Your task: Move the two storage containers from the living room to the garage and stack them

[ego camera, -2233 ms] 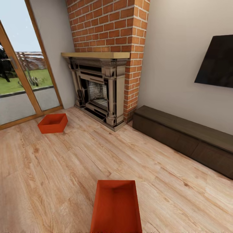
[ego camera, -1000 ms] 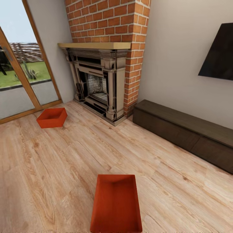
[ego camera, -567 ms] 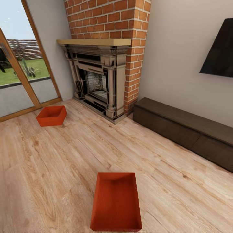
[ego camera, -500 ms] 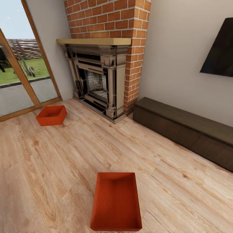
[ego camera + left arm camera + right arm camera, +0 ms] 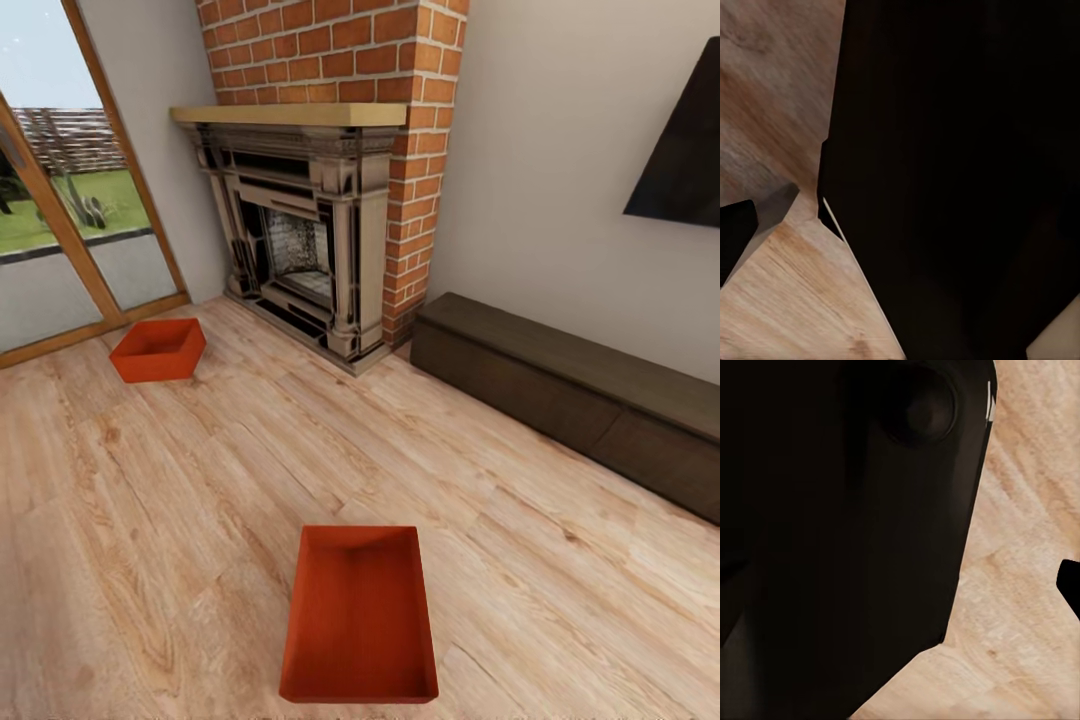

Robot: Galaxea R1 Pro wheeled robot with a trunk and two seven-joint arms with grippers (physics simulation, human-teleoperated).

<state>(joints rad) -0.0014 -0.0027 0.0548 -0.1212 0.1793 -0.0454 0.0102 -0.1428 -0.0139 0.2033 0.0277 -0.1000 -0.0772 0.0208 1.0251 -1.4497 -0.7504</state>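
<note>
Head view: two red-orange open-top rectangular plastic bins on the light wood plank floor (image 5: 180,520), one close ahead (image 5: 360,620), one far by the glass door (image 5: 158,350). Probably light, rigid; grip opposite thin rims. Wrist views: dark housing over planks; I cannot tell either pincer's opening, nor the bins' places relative to them.

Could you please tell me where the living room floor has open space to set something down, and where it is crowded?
The wood floor lies bare between the near storage container and the far storage container, and between the near one and the low dark cabinet. It is tighter where fireplace and cabinet meet.
</note>
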